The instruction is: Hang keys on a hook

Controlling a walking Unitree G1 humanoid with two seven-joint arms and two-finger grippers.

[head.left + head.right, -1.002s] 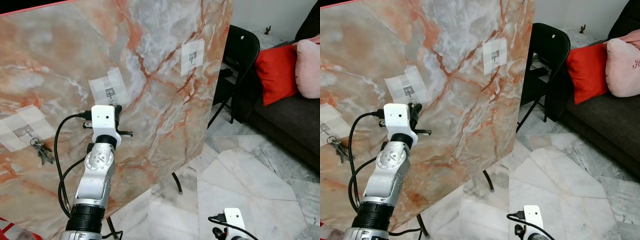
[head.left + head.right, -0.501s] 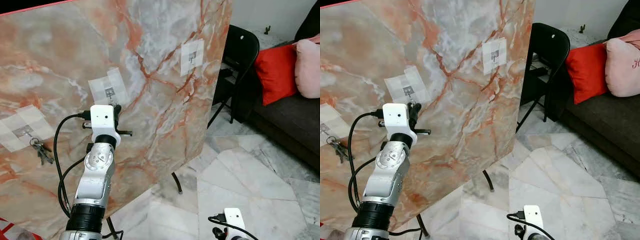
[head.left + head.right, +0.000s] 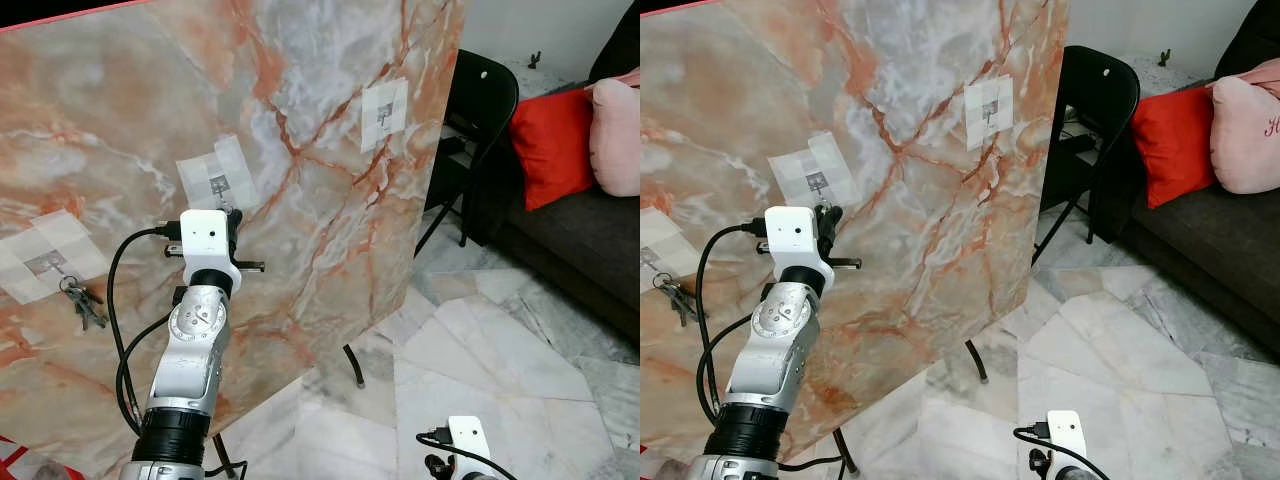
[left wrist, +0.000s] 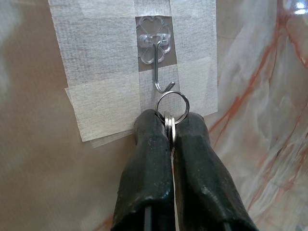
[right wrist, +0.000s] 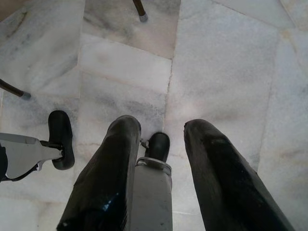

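My left gripper (image 4: 170,122) is shut on a key ring (image 4: 172,107), holding it against the marbled board (image 3: 330,200) just under the tip of the middle wire hook (image 4: 161,72), which is stuck on with white tape (image 3: 216,178). The ring's top touches or nearly touches the hook's curl. My left arm (image 3: 195,330) reaches up to that hook. Another bunch of keys (image 3: 82,300) hangs from the left hook (image 3: 50,264). A third hook (image 3: 384,112) at the upper right is bare. My right gripper (image 5: 161,127) hangs open above the floor.
The board leans on thin legs (image 3: 353,365) over a marble tile floor (image 3: 500,350). A black folding chair (image 3: 480,110) stands behind its right edge. A dark sofa (image 3: 580,240) with a red cushion (image 3: 555,145) and a pink one (image 3: 615,130) is at the right.
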